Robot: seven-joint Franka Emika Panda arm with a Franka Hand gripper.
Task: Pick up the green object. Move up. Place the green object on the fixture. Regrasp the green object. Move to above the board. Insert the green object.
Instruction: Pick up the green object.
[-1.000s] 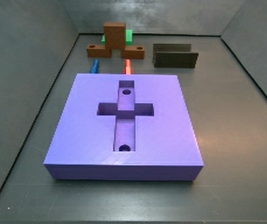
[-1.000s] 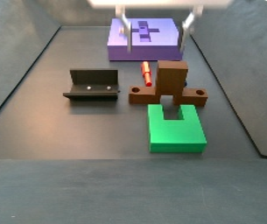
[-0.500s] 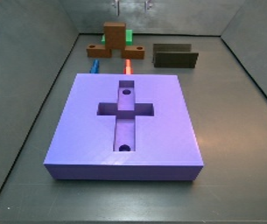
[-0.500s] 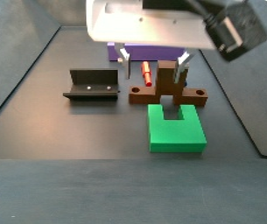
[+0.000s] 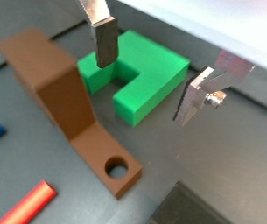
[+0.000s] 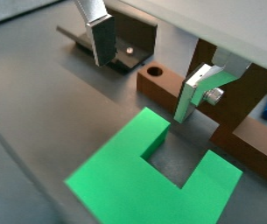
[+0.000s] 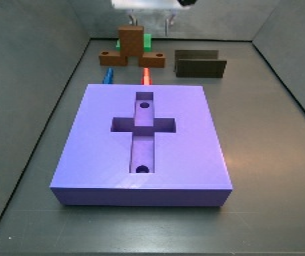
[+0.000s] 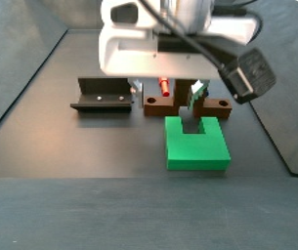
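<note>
Dark grey floor with low grey walls holds everything. At one end lies the board (image 7: pixel 143 143), a lavender slab with a cross-shaped recess and two round holes in its top. At the other end the green object (image 8: pixel 195 145) lies flat on the floor, its notch facing the brown stepped block (image 8: pixel 191 96) just beside it. A thin red rod (image 7: pixel 147 76) and a blue piece (image 7: pixel 107 74) lie on the floor between the brown block and the board. The fixture (image 8: pixel 103 96) stands apart, to the side of the brown block. The gripper (image 6: pixel 142 74) hangs low over the green object with its jaws wide open and nothing between them; in both wrist views the fingers (image 5: pixel 104 39) stand clear of the green plastic, not touching it.
</note>
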